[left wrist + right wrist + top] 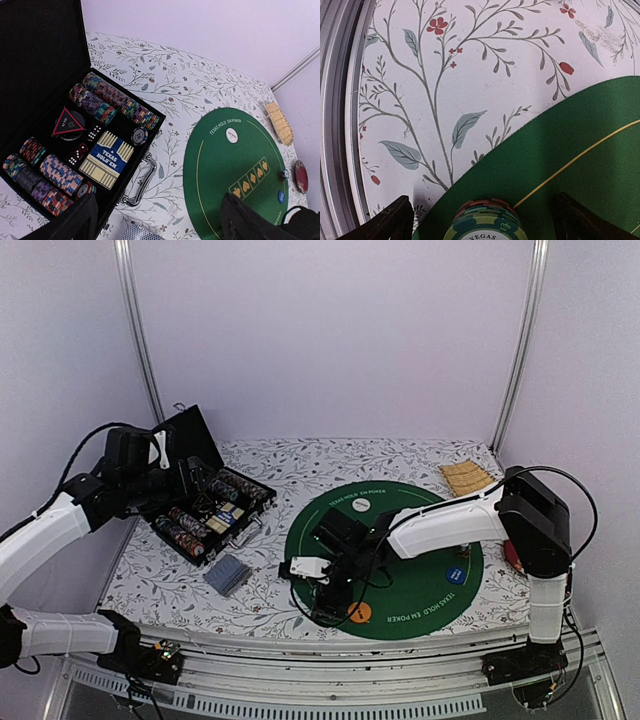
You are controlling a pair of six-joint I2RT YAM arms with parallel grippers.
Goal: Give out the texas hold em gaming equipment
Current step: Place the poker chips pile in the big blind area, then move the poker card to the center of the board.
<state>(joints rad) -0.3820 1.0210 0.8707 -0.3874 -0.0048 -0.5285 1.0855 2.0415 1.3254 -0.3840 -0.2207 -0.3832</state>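
While most chips (120, 102) lay cased beside the green mat (425, 615), the left gripper (159, 210) gaped and the right gripper (482, 200), released, straddled one stack (485, 225) on it.

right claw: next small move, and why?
Probably lift the right claw straight up. Its fingers stand wide on either side of the chip stack, with a gap on each side, and the stack sits upright on the green mat near its edge. A vertical exit seems least likely to knock it.
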